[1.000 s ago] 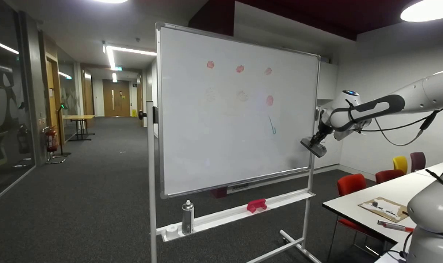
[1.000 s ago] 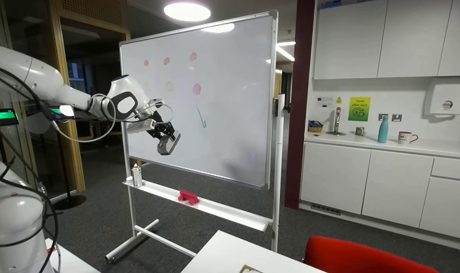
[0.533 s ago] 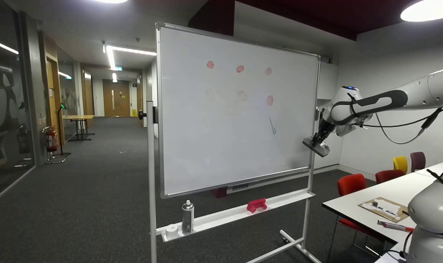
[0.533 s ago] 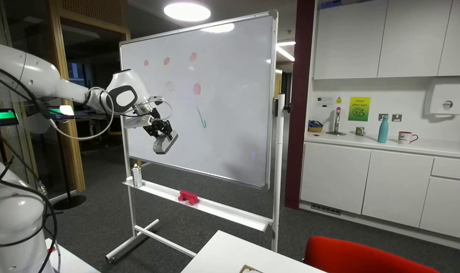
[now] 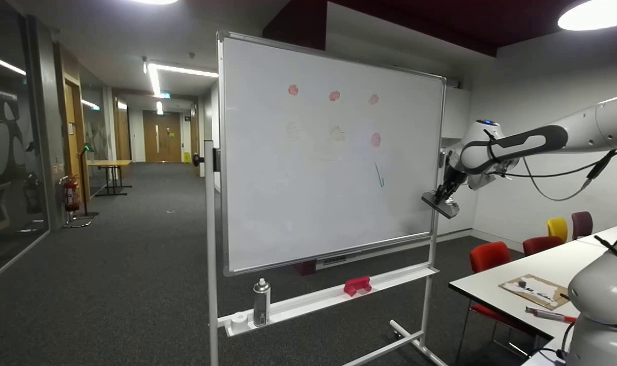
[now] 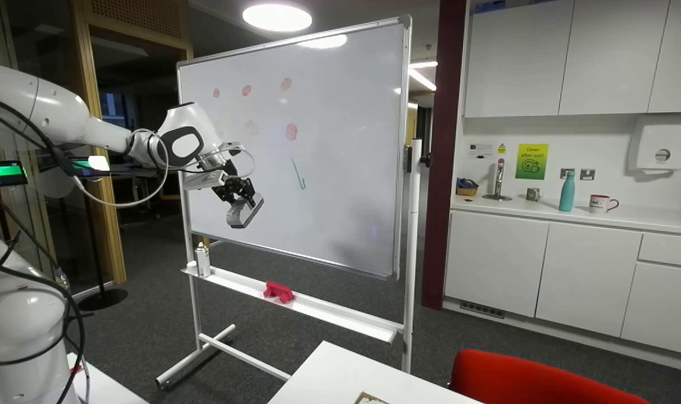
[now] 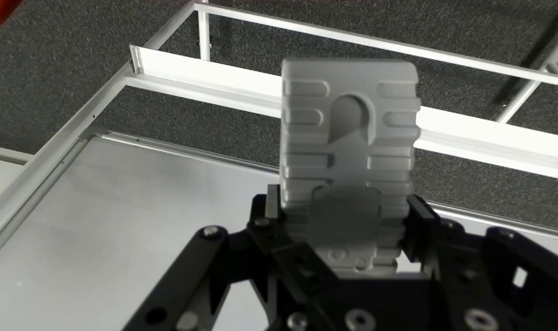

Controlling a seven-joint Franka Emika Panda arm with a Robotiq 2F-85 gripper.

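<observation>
Black robot hand [image 7: 344, 207] gripping grey ridged block [image 7: 348, 138] by both sides; block tilted in air before whiteboard [image 6: 340, 219], apart from its surface; whiteboard bearing red spots [image 5: 334, 95], green stroke [image 5: 379, 175]; on shelf [image 5: 308, 303] below: white roll [image 5: 239, 321], spray can [image 5: 261, 305], red piece [image 5: 357, 285]

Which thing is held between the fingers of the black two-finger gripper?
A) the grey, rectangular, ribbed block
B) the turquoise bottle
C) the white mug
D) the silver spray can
A: in the wrist view, the black two-finger gripper is closed on the grey, rectangular, ribbed block, gripping it from both sides.
</observation>
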